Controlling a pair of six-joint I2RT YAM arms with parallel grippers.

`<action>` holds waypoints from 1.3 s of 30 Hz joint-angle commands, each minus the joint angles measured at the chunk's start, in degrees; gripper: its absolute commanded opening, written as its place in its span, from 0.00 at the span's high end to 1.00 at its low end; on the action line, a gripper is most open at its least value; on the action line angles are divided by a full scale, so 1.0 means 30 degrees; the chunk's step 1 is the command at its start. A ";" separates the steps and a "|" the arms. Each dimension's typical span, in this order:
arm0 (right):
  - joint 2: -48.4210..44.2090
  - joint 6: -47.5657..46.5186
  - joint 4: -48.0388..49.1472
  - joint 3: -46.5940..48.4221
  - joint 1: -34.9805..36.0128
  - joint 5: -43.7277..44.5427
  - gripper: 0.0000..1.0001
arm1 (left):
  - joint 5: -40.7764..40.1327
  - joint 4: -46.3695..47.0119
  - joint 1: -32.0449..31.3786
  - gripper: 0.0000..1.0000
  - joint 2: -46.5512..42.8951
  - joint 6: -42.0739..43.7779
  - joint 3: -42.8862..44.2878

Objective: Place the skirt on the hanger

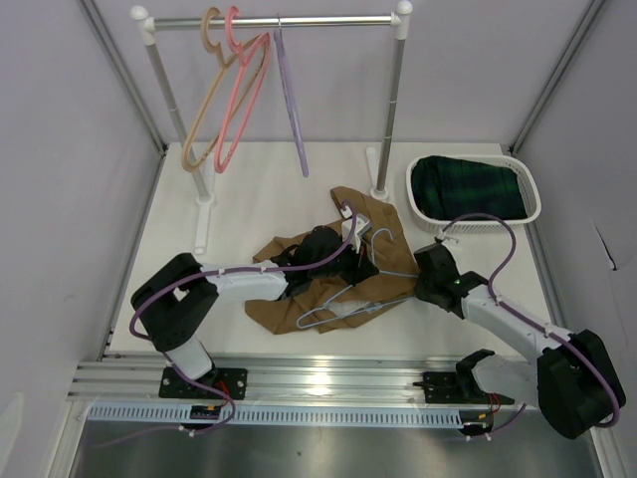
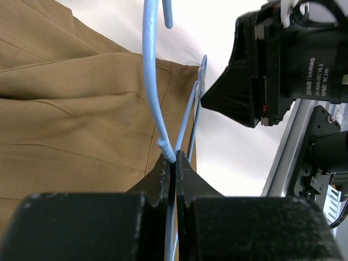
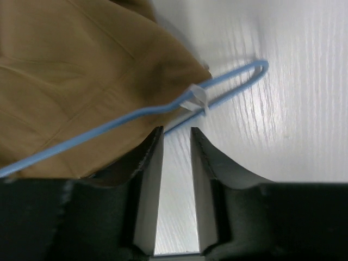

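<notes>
The tan skirt (image 1: pixel 289 299) lies crumpled on the white table, mid-front. The pale blue hanger (image 1: pixel 343 307) lies partly on it, hook toward the back. My left gripper (image 1: pixel 348 259) is shut on the hanger at the base of the hook; in the left wrist view the jaws (image 2: pixel 174 160) pinch the thin wire, the hook (image 2: pixel 149 70) curves away over the skirt (image 2: pixel 70 109). My right gripper (image 1: pixel 418 289) stands at the hanger's right end. In the right wrist view it (image 3: pixel 175 133) is open over bare table, just short of the hanger's arm tip (image 3: pixel 239 79) and the skirt (image 3: pixel 70 76).
A clothes rack (image 1: pixel 274 20) at the back carries a tan hanger (image 1: pixel 204 100), a pink one (image 1: pixel 239 100) and a lavender one (image 1: pixel 291 100). A white basket (image 1: pixel 473 214) at back right holds dark green plaid cloth (image 1: pixel 466 187). The right arm's wrist (image 2: pixel 272 65) looms close beside the left gripper.
</notes>
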 commanded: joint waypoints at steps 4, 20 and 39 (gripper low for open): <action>-0.1630 0.1151 0.2001 -0.1664 -0.0817 -0.0293 0.70 | 0.0190 -0.1010 -0.0066 1.00 0.0303 0.0553 0.0341; 0.0215 0.1883 0.2440 -0.0757 -0.1578 0.0558 0.65 | 0.0454 -0.1390 -0.0066 1.00 0.0304 0.0524 0.0546; 0.1825 -0.0283 0.5045 -0.0171 -0.2224 0.0237 0.84 | 0.0629 -0.1946 -0.0066 1.00 0.0684 0.0817 0.0955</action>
